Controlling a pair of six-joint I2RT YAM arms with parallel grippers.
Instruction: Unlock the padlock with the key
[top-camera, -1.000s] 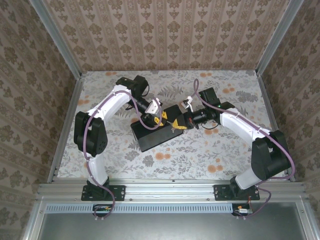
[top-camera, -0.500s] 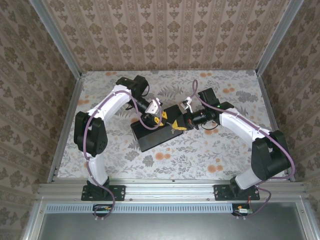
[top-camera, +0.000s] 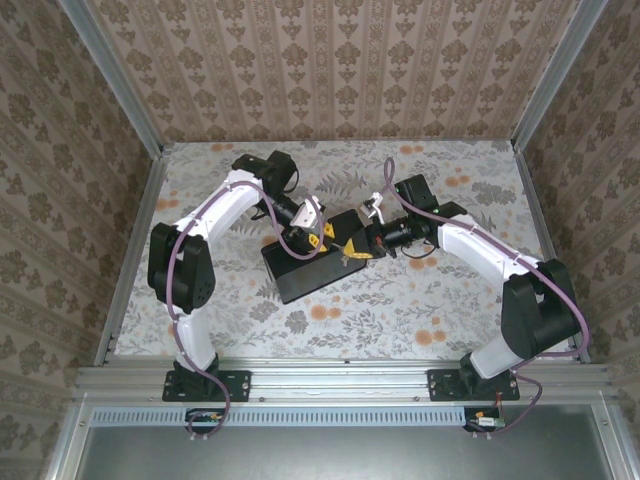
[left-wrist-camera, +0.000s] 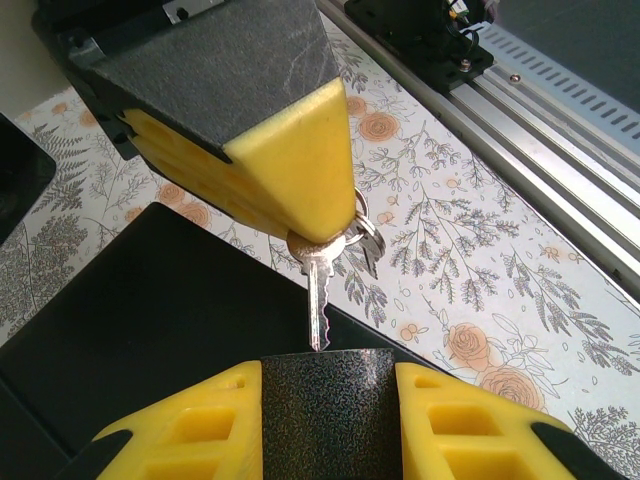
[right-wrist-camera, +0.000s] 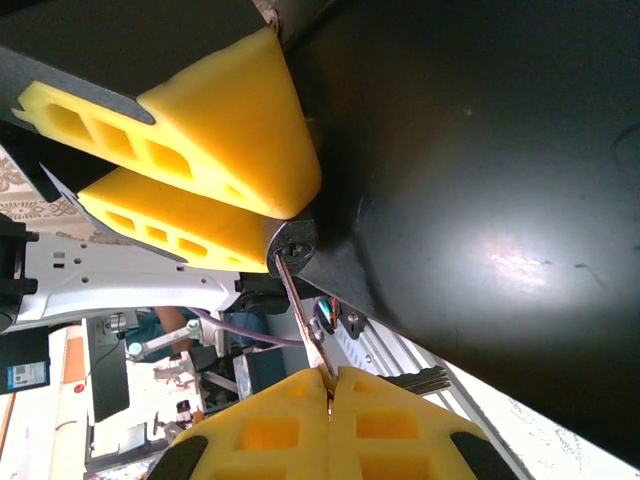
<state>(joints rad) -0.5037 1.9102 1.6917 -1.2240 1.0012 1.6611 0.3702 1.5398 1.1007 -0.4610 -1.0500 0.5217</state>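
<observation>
Left gripper (left-wrist-camera: 329, 372) around mostly hidden padlock (right-wrist-camera: 294, 242)

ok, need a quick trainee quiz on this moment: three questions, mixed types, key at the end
1. True or false: the right gripper is shut on the key.
2. What does the left gripper hold? A) the padlock B) a screwdriver C) nothing
3. Short answer: what large dark thing lies on the cloth under both grippers?

Key: 1 true. 2 A; the key's tip meets the padlock's end. 3 the black box.
</observation>
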